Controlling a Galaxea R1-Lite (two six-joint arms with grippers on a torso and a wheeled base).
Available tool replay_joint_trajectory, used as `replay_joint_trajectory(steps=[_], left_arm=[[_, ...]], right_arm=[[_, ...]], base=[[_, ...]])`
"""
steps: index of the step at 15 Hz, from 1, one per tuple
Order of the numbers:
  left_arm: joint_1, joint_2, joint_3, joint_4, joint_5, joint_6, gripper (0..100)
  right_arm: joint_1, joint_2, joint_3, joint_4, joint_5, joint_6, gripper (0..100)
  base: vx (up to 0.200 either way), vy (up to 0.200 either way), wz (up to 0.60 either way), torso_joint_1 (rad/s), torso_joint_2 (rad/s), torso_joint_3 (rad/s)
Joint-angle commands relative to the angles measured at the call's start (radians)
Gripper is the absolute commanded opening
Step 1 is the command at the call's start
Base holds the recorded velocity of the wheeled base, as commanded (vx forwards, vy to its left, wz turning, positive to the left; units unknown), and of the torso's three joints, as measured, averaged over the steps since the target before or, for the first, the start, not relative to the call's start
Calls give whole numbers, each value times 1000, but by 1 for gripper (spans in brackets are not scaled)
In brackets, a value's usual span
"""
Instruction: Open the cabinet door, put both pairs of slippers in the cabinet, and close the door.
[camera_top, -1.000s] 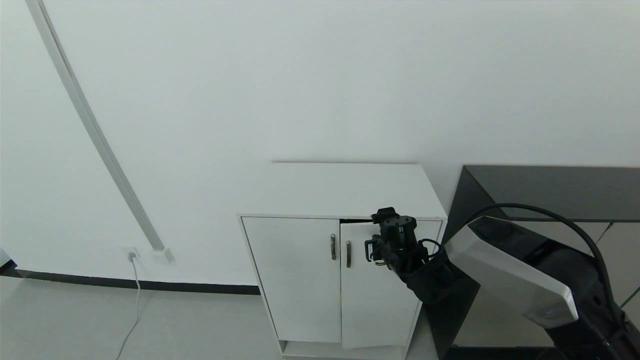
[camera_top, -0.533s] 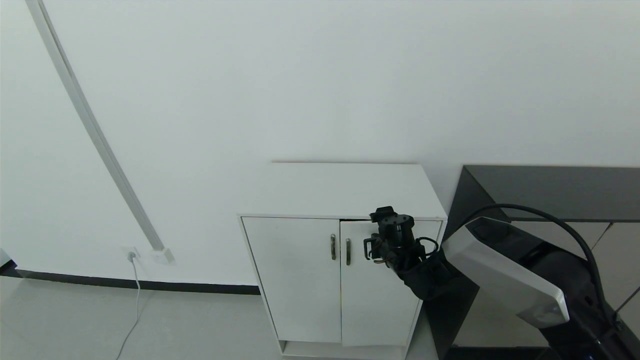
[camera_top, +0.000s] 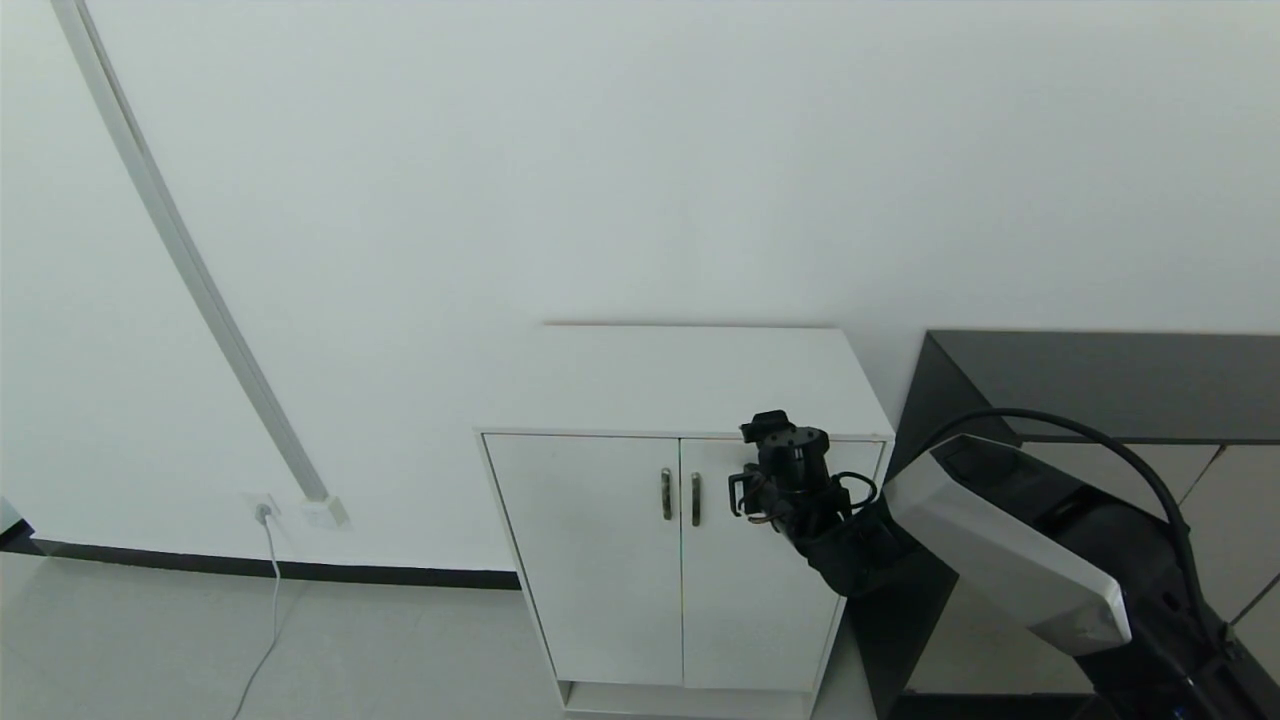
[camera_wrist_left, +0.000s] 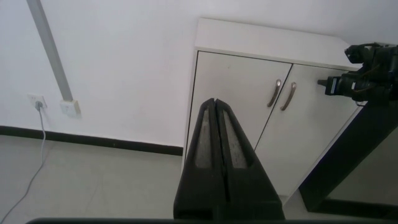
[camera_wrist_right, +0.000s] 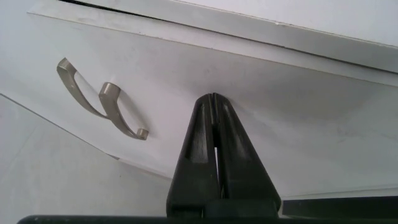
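A white two-door cabinet (camera_top: 690, 380) stands against the wall, with both doors flush with its front. My right gripper (camera_top: 762, 487) is shut and empty. Its tip (camera_wrist_right: 214, 98) presses on the upper part of the right door (camera_wrist_right: 298, 112), beside the two metal handles (camera_wrist_right: 124, 112). In the head view the handles (camera_top: 681, 496) sit at the seam between the doors, just left of that gripper. My left gripper (camera_wrist_left: 215, 102) is shut on nothing and hangs well back from the cabinet (camera_wrist_left: 261, 43), facing its left door.
A dark low unit (camera_top: 1100, 380) stands against the cabinet's right side. On the left, a wall socket with a hanging cable (camera_top: 265, 512) sits below a slanting cable duct (camera_top: 180, 250). Open grey floor (camera_top: 300, 650) lies left of the cabinet.
The right door, ajar a second ago, has swung in until flush with the cabinet front. My right gripper has moved forward with it against the door.
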Motion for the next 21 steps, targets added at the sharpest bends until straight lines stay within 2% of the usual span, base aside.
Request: replay_joint_trajectory(steps=[1,21], left_arm=[[0,1,0,0,1,0,0],[0,1,0,0,0,0,0]], right_arm=[[-2,0,0,0,0,0,0],[-16,0,-12,18,-6,-14,0]], base=[[0,0,0,0,0,0],[0,0,0,0,0,0]])
